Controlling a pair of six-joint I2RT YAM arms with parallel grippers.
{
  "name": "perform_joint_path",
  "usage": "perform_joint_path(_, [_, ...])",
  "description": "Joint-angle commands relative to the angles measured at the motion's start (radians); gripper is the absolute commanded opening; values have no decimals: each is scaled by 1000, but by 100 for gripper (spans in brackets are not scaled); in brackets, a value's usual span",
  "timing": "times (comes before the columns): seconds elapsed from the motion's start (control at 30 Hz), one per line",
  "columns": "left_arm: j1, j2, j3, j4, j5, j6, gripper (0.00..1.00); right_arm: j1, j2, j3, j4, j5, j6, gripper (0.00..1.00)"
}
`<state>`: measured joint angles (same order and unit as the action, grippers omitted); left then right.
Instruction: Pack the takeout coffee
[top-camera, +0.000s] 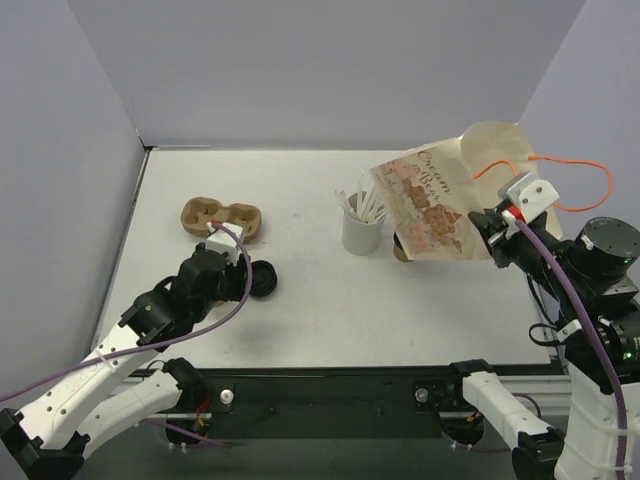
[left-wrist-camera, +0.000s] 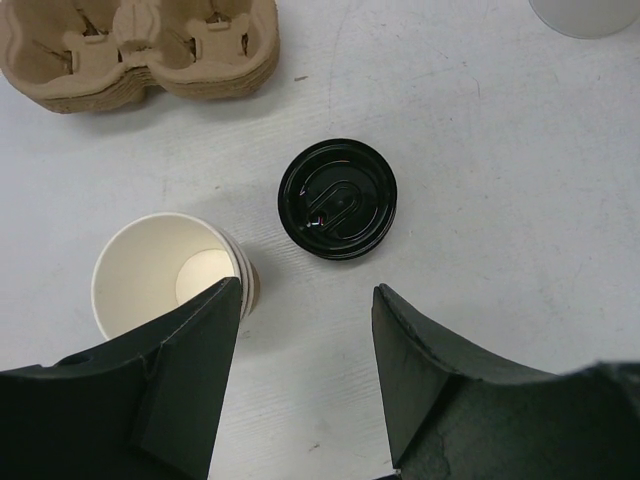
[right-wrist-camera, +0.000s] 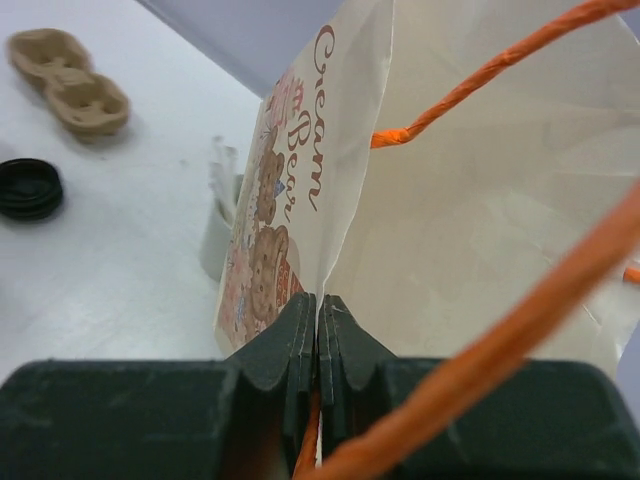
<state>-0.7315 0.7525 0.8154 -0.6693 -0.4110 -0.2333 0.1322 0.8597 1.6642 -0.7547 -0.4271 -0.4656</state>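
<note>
High rear overview; two close wrist views; cup carrier in all.

cup tray set far left | loose lid laid near it | open cup stood beside lid | paper bag held right of stick pot

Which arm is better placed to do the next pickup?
Likely left. The left gripper is open and empty over the black lid; the right gripper is shut on the paper bag.
</note>
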Motion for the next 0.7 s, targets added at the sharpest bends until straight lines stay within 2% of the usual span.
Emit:
perform_joint_path(0.0, [1,-19,18,17,-66,-27,65,6,-19,-43,-40,-320,-7,0])
perform_joint_path(0.17, [1,-24,19,2,-135,-54,65,15,-83,-151,-40,-528,12,1])
perform_joint_path(0.27, [1,-24,25,-12,-167,-64,65,18,-103,-179,-41,-576,18,1])
perform_joint_path(0.5, [4,-80,31,-26,-244,-87,65,30,-131,-280,29,-618,53,0])
perform_joint_path(0.67, [11,-169,30,-24,-302,-109,65,93,-122,-310,49,-538,41,0])
